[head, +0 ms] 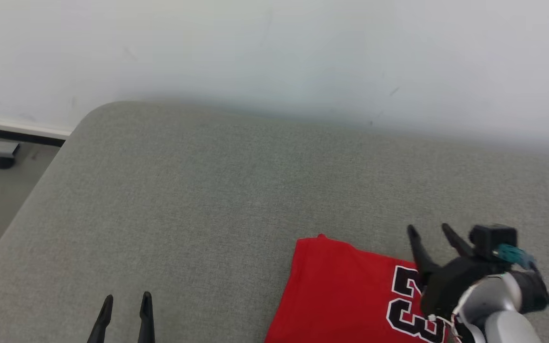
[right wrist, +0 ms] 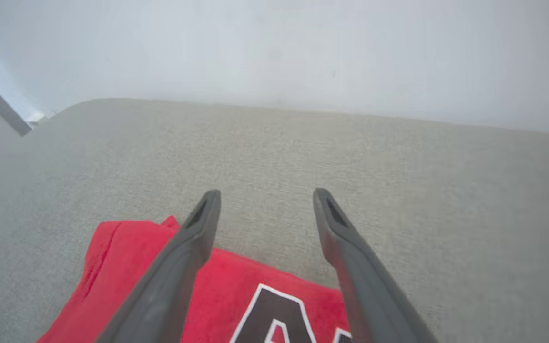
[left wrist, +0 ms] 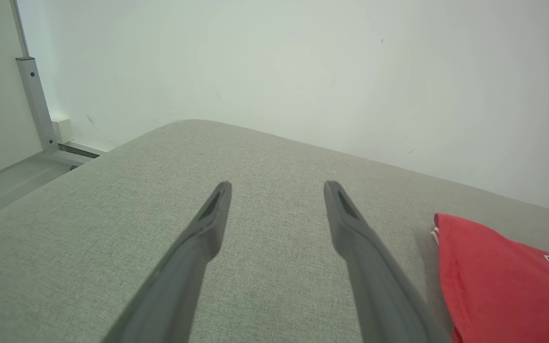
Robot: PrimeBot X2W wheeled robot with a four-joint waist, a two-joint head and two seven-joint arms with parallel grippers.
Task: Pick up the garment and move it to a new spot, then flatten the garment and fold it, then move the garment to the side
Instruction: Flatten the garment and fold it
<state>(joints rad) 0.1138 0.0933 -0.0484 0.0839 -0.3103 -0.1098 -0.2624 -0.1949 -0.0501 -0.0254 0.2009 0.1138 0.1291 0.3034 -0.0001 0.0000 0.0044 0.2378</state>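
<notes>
Both left gripper point(head: 127, 296) and right gripper point(head: 429, 229) fingers open, empty; best raise right straight above folded red numbered jersey point(head: 341, 290), grey fabric cushion's point(head: 208, 190) near edge.

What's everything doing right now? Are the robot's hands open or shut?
Red shirt: looks folded, lying on the grey cushion, not held.
Left gripper: fingers open, empty, over bare cushion.
Right gripper: fingers open, empty, over the shirt's far edge.
</notes>
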